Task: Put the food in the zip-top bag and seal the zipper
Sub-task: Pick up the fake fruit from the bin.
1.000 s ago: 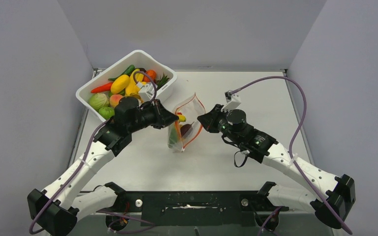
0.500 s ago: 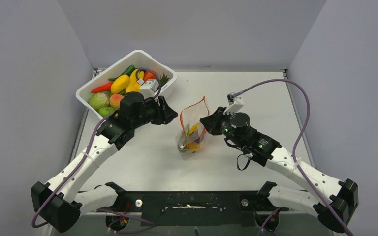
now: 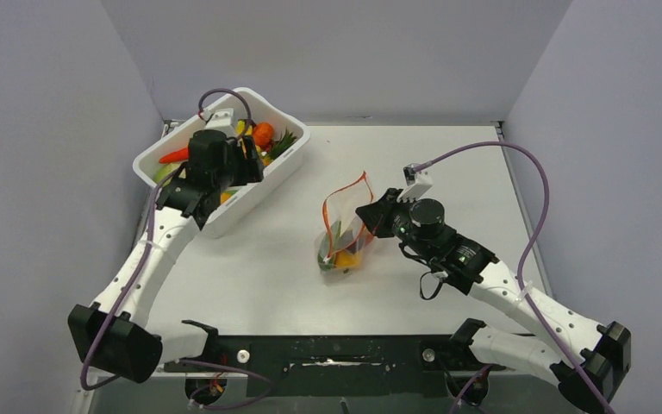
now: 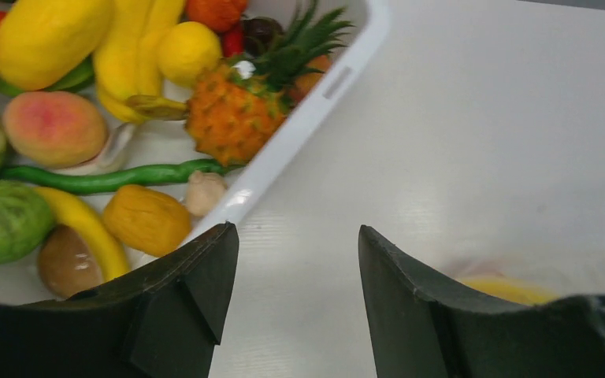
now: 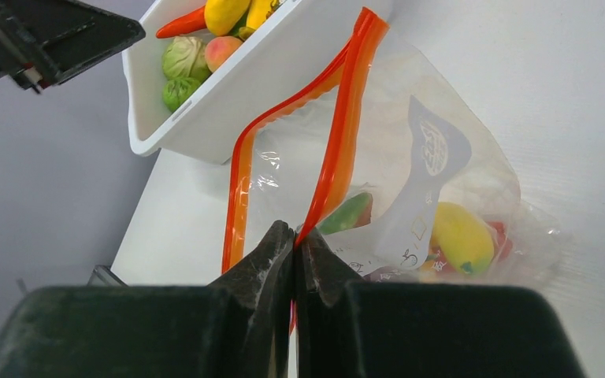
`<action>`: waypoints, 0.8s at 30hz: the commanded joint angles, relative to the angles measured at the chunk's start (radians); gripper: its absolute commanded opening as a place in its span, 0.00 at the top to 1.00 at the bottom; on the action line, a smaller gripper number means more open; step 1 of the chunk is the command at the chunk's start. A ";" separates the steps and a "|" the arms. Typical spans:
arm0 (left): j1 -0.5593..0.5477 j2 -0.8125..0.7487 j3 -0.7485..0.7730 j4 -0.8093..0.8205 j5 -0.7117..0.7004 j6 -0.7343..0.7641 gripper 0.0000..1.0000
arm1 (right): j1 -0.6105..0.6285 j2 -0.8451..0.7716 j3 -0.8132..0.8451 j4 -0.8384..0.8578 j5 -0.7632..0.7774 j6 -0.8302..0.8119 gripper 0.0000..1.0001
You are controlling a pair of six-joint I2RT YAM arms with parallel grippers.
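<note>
Pinching the zipper (image 5: 345, 118) where its two red strips meet, the right gripper (image 5: 293, 246) has its fingers pressed flat together on it. The zip-top bag (image 5: 473, 157) slumps away beyond the fingertips onto the table (image 5: 567, 94), mouth gaping. The film looks thin, limp and slick (a few pieces of food (image 5: 461, 236) weigh its bottom down), so I'd judge the stiffer strip the only sound hold. The left gripper (image 4: 295, 260) hangs with its fingers parted and nothing between them, the white tub (image 4: 315, 98) just ahead and left of its tips. Those glossy toys look light, hard and slippery, best taken across the middle.
</note>
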 commanded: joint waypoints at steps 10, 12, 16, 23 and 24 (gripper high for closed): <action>0.309 0.208 0.113 0.049 -0.053 0.128 0.37 | -0.037 -0.034 0.047 0.035 -0.028 -0.049 1.00; 0.332 0.249 0.127 0.061 -0.061 0.138 0.36 | -0.039 -0.031 0.053 0.033 -0.027 -0.046 1.00; 0.346 0.340 0.164 0.132 -0.100 0.240 0.36 | -0.043 -0.024 0.043 0.047 -0.023 -0.034 1.00; 0.348 0.441 0.132 0.340 -0.062 0.554 0.28 | -0.045 0.024 0.073 0.040 -0.043 -0.027 1.00; 0.348 0.466 0.149 0.335 -0.068 0.577 0.28 | -0.046 0.027 0.077 0.037 -0.041 -0.027 1.00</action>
